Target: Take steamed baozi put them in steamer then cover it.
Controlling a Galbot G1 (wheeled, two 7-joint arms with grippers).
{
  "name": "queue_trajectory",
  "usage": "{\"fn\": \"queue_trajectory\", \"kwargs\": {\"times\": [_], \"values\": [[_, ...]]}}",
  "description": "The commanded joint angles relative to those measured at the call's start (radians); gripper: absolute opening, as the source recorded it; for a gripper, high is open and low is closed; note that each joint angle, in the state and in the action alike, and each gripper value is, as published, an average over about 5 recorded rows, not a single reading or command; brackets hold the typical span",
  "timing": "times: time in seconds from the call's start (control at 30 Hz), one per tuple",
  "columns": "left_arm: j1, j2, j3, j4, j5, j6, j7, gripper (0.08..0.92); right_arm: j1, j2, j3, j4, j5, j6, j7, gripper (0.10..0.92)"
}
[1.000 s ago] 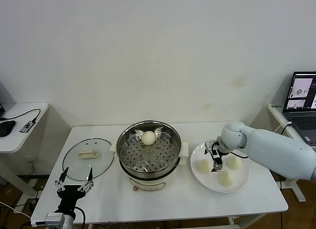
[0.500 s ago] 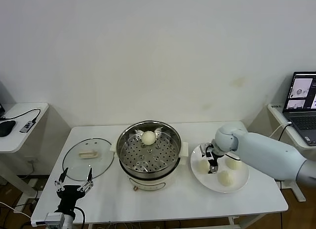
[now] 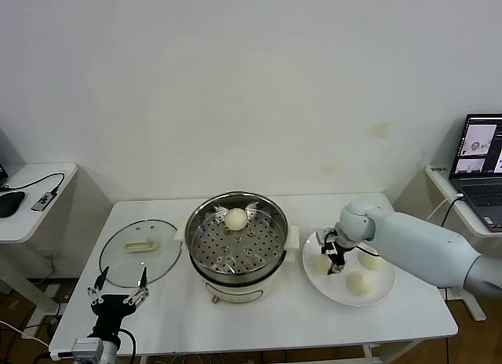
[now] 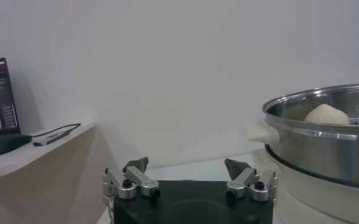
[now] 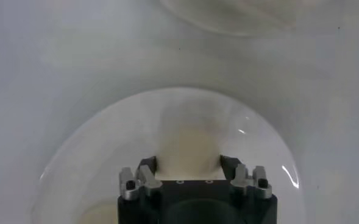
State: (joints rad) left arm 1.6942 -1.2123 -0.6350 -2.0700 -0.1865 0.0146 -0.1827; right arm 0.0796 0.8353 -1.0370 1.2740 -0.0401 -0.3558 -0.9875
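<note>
Right tool (image 3: 333,256) has shifted left, straddling leftmost baozi (image 3: 320,263).

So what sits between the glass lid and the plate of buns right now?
The steamer, lid off, with one baozi on its tray. The head view shows the cover on its left and the plate on its right.

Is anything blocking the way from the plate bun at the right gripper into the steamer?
Nothing visible. The right gripper straddles a bun on the plate; the steamer is uncovered, its cover lying beside it.
</note>
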Motion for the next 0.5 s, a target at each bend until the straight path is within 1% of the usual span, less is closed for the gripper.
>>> {"fn": "queue_trajectory", "kwargs": {"times": [0.03, 0.27, 0.5], "values": [[0.0, 0.0, 0.0, -0.002, 0.001, 0.0, 0.0, 0.823, 0.089, -0.019, -0.029, 0.046, 0.043, -0.009, -0.012, 0.578], [0.003, 0.002, -0.002, -0.013, 0.001, 0.002, 0.0, 0.823, 0.348, -0.084, -0.14, 0.146, 0.182, -0.035, -0.047, 0.569], [0.006, 0.013, -0.002, -0.023, -0.001, 0.002, 0.0, 0.823, 0.634, -0.035, -0.259, 0.177, 0.337, -0.06, -0.052, 0.568]]}}
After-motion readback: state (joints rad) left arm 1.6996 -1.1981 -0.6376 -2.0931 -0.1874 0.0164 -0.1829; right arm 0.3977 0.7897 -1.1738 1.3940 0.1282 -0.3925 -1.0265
